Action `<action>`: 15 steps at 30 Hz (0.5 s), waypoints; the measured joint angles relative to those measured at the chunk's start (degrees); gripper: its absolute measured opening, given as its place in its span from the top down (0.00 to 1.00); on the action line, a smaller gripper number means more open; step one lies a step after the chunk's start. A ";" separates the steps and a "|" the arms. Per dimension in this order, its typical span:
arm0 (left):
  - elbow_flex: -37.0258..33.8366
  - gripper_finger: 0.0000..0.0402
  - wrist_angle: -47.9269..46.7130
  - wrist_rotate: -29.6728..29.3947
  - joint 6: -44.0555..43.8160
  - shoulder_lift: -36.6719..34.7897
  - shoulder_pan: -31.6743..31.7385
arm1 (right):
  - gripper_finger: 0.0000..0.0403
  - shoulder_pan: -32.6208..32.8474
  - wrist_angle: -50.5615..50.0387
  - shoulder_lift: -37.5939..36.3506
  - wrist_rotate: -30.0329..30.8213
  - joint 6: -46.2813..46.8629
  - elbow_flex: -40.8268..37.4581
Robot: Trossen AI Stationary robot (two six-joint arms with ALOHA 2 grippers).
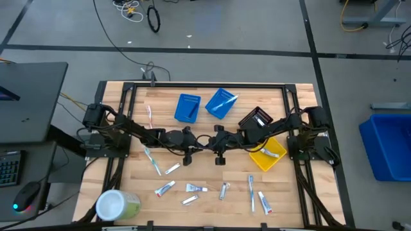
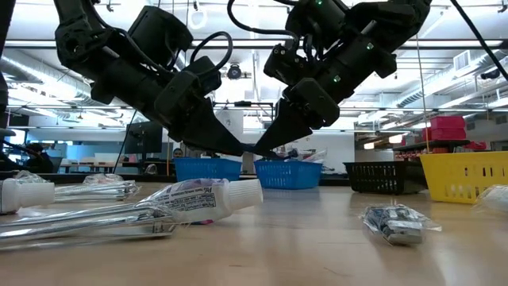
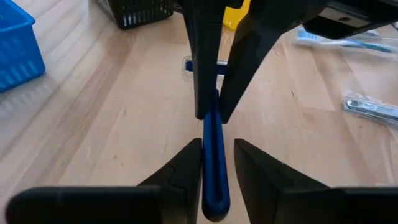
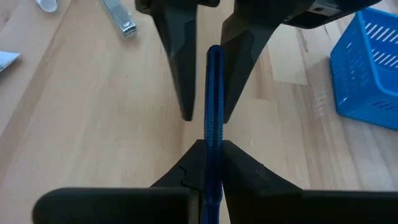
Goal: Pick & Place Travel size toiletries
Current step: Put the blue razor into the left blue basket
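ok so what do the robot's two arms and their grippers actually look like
Both arms are matte black, built of chunky angular segments with black cables looping loosely along them. The left gripper and right gripper each end in two dark, flat fingers that taper to narrow wedge tips. Small green lights glow on the upper housings in the low view.

Table centre blocked: left gripper (image 1: 190, 156) and right gripper (image 1: 219, 154) nose to nose over bare wood, blue razor (image 3: 213, 155) bridging them. Behind: blue bins (image 1: 187, 108), black bin (image 1: 257, 120). Yellow bin (image 1: 268, 154) just beside right arm. Near edge cluttered: tubes (image 1: 165, 188), round container (image 1: 117, 205) at left corner.
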 joint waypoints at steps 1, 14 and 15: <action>0.00 0.78 -0.01 0.00 0.03 0.00 0.00 | 0.90 -0.04 -0.02 0.00 -0.09 0.01 0.00; -0.02 0.88 -0.15 -2.21 -1.40 0.00 -0.02 | 0.87 -0.40 0.47 0.00 -0.19 -0.03 0.00; -0.02 0.88 -0.13 -2.33 -1.41 0.00 -0.02 | 0.84 -0.40 0.50 0.00 -0.09 -0.10 0.00</action>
